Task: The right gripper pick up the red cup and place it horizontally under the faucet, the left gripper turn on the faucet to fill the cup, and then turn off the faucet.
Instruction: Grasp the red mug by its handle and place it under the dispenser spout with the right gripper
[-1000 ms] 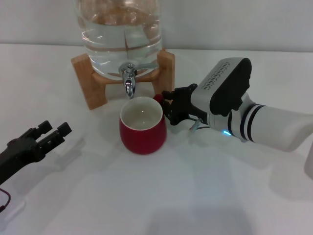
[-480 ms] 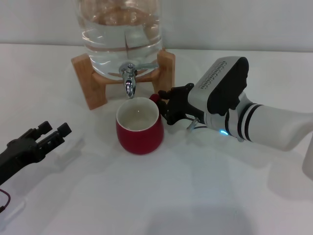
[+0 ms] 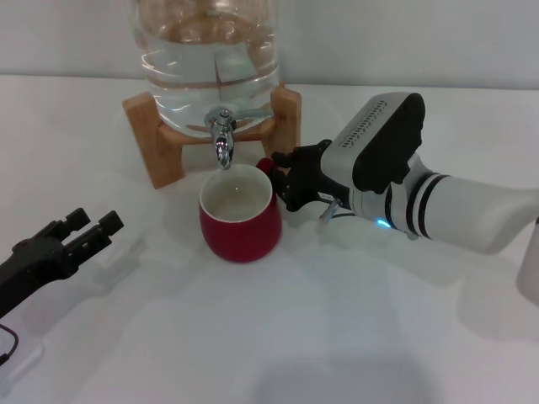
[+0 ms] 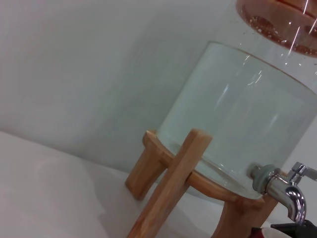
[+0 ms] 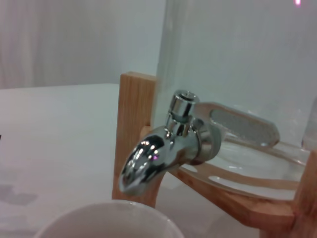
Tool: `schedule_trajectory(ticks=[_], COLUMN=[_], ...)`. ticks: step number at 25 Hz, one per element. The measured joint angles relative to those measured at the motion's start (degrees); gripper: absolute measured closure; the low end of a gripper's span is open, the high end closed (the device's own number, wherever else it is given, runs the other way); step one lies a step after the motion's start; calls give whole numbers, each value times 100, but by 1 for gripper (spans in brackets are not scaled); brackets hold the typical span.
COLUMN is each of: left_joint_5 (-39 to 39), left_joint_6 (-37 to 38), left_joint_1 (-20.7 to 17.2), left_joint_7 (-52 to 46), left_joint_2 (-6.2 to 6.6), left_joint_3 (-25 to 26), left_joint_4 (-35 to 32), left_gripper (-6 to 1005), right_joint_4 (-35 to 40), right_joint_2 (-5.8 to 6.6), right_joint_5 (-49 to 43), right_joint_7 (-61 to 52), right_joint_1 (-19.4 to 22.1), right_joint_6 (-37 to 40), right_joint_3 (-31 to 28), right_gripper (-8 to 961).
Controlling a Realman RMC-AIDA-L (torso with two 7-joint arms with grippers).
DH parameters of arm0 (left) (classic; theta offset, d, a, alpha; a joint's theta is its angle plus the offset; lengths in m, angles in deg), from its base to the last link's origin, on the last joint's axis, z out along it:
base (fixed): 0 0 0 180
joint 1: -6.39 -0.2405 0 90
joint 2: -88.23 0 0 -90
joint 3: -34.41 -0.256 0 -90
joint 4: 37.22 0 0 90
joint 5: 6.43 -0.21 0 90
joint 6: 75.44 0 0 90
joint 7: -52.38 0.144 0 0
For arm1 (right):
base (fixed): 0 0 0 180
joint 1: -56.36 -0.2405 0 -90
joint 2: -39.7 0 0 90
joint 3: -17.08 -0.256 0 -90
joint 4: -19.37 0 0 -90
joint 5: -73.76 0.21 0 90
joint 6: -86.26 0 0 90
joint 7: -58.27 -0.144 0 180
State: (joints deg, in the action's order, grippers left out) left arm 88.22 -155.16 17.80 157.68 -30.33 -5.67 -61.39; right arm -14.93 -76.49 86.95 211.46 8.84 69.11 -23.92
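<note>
You see the cup [image 3: 241, 215] upright on the desk [image 3: 337, 328], just under the faucet [image 3: 222, 139]. Your right hand [image 3: 282, 181] grips its handle beside the faucet. Your left hand [image 3: 80, 230] rests well apart from the faucet, fingers wide apart, holding nothing. No writing is readable.

1. The water jar [image 3: 209, 59] is cut off by the head view's far edge, so its upper part and neck are out of sight.
2. The red cup [image 3: 240, 216] hides its handle behind the right gripper [image 3: 285, 181]; the fingers clamp the handle.
3. The left gripper [image 3: 84, 229] shows only its fingers and part of the arm; the rest runs off the near-left edge.
4. In the right wrist view only a sliver of the cup's off-white rim shows.
5. In the left wrist view the faucet [image 4: 285, 189] is clipped by the frame edge, its spout tip plainly visible.
6. The wooden stand [image 3: 156, 139] is partly hidden behind the jar and faucet.
</note>
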Motion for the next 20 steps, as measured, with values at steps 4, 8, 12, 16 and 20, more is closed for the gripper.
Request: schedule_trajectory(ticks=[4,8,12,16,20], left_joint_5=[0,0,1,1,1], left_joint_6=[0,-4,-4,-1,0], left_joint_1=[8,11,10,11,10], left_joint_7=[-3,-4,-6,-7,-9], left_joint_2=[0,0,0,0,0], left_joint_3=[0,0,0,0,0], left_joint_4=[0,0,0,0,0], left_gripper=[166,166,166,166,166], right_joint_4=[-9,-14,-19,-43,-51], right_joint_2=[0,0,0,0,-1], right_joint_5=[0,6,6,-20,-31], right_joint_7=[-15,-21,-27,-27,-16], right_joint_1=[-24,11,41,110,140], right_joint_6=[116,49,-14,-89,-147], right_joint_3=[4,2,15,15,7], right_gripper=[760,760,703,695,694])
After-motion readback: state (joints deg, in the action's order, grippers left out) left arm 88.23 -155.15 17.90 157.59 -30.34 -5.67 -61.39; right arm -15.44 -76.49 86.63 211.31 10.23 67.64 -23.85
